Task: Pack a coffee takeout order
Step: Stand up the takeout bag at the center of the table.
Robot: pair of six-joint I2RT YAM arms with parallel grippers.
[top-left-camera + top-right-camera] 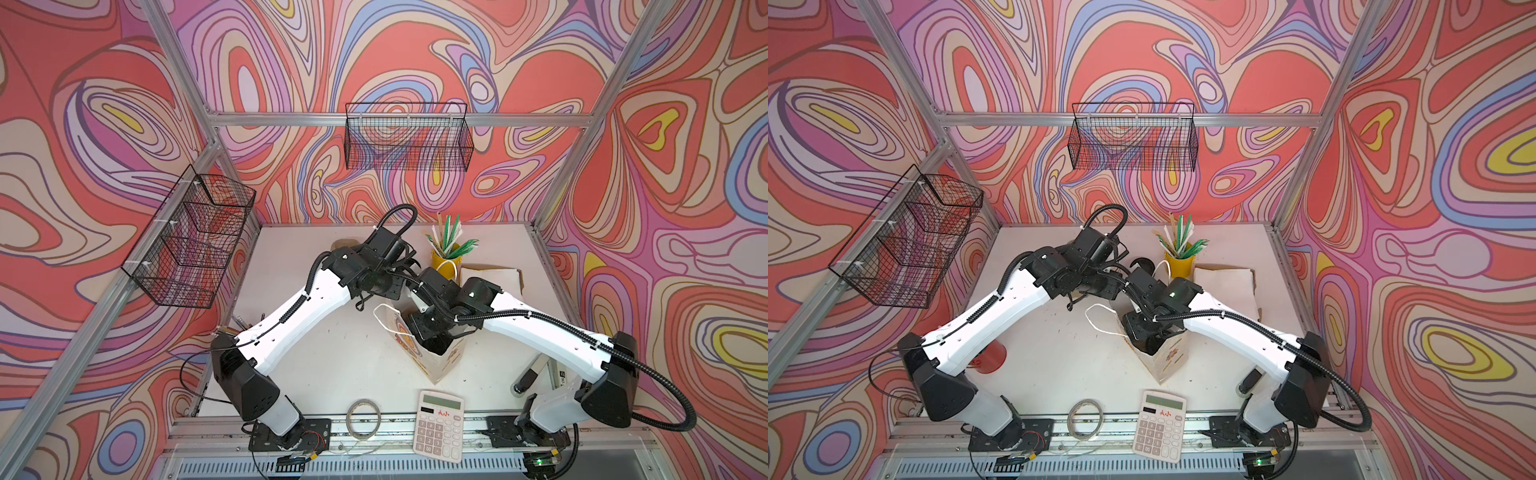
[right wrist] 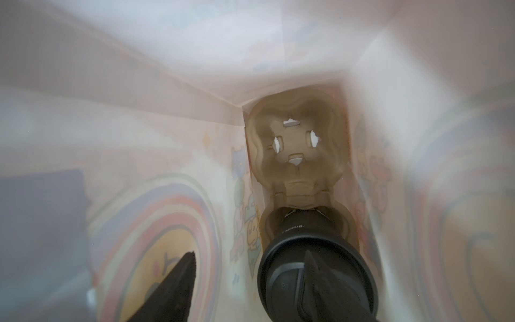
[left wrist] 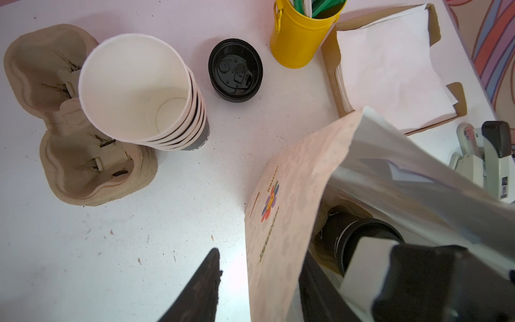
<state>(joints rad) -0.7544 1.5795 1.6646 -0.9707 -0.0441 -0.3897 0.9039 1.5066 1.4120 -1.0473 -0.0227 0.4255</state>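
Bag encloses spread right pincer above cup; spread left pincer straddles its wall.

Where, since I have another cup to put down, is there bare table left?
Barest: the table stretch bordered by the paper bag, the tape roll and the calculator. Also bare between the carrier stack and the bag. Crowded: the back, around cup stack, loose lid, yellow pot and napkin box.
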